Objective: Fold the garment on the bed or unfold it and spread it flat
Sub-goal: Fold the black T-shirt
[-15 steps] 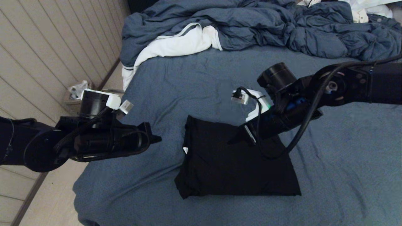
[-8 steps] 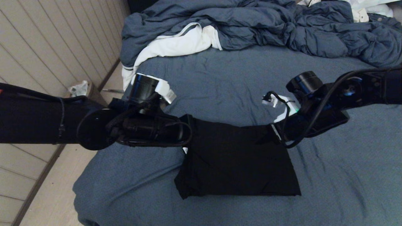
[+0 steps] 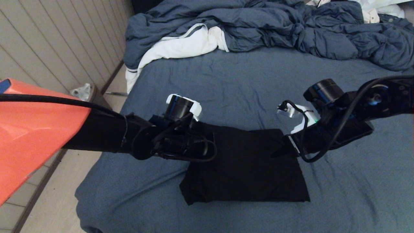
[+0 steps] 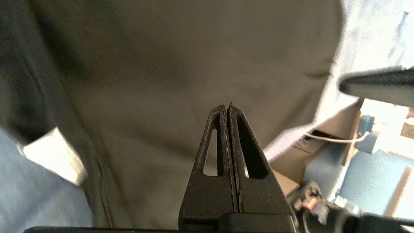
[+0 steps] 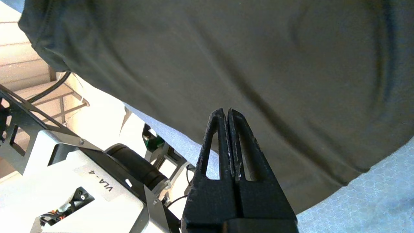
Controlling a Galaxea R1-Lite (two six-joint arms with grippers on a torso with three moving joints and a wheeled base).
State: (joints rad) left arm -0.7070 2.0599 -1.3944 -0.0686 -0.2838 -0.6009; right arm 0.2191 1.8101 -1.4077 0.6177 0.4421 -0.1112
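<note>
1. The garment [image 3: 245,166] is seen lying as a folded black rectangle on the bed [image 3: 339,194], with its plain side turned up; no print or lettering can be made out.
2. The left gripper [image 3: 212,142] is held over the garment's far left corner, the arm being stretched in from the left edge of the bed.
3. In the left wrist view, the left gripper's [image 4: 228,108] fingers are pressed flat together with nothing between them; black cloth is spread directly beneath and ahead of the tips.
4. A small white tag [image 4: 53,155] is shown at the garment's edge, off to one side of the left gripper's tips and apart from them.
5. The right gripper [image 3: 278,151] is placed at the garment's far right corner, just above the cloth edge.
6. In the right wrist view, the right gripper's [image 5: 227,111] fingers are likewise closed on each other and empty; the garment's surface lies under and beyond the tips, and the blue-grey sheet is exposed just beside them.
7. Whether either set of tips touches the cloth cannot be told.
8. Beyond both grippers, well apart from them, a rumpled duvet [image 3: 275,29] and a white cloth [image 3: 181,48] are heaped at the far end of the bed.
</note>
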